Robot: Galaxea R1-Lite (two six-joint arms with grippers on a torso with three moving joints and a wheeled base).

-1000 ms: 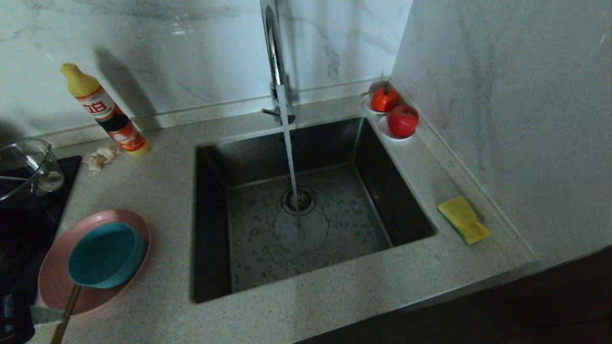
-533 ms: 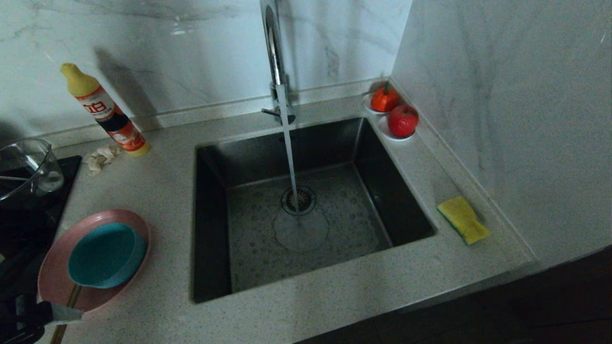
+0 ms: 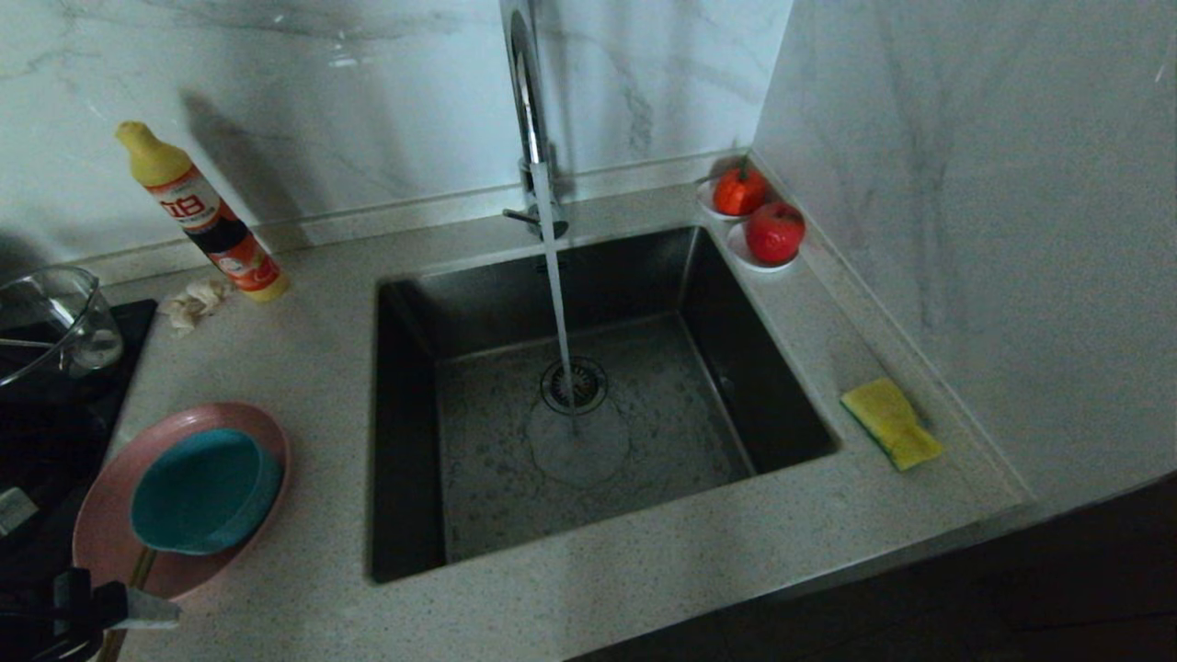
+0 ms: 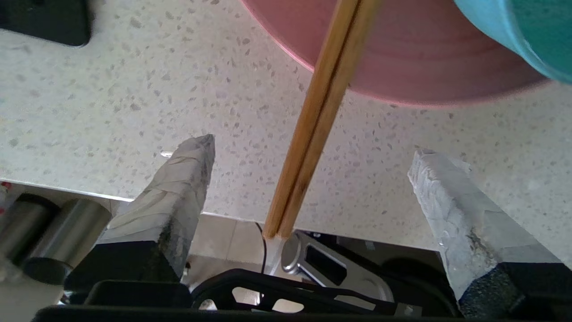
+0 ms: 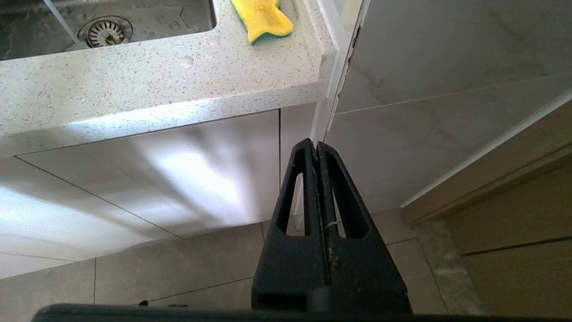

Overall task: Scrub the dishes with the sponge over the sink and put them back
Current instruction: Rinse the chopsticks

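Observation:
The pink plate [image 3: 106, 524] lies on the counter left of the sink [image 3: 478, 460], and the teal bowl [image 3: 204, 492] sits in it. A pair of wooden chopsticks [image 3: 138, 575] rests on the plate's near rim and juts past the counter edge. My left gripper [image 3: 92, 565] hangs open at that near corner. Its taped fingers [image 4: 187, 179] stand wide apart either side of the chopsticks [image 4: 321, 112] without touching them, short of the plate [image 4: 402, 58] and bowl [image 4: 527, 31]. The yellow sponge [image 3: 890, 423] lies right of the sink. My right gripper [image 5: 316, 145] is shut, parked out past the counter front.
Water runs from the chrome tap [image 3: 524, 101] onto the drain [image 3: 575, 384]. A detergent bottle [image 3: 198, 216] and a beige cloth wad [image 3: 193, 303] are at the back left. A glass pot [image 3: 51, 322] stands on the black hob [image 3: 55, 414]. Red fruit on saucers [image 3: 774, 232] fills the far right corner.
My left gripper's jaws have spread much wider, and the hand has shifted a little at the near left corner. The dishes, chopsticks and sponge have not moved.

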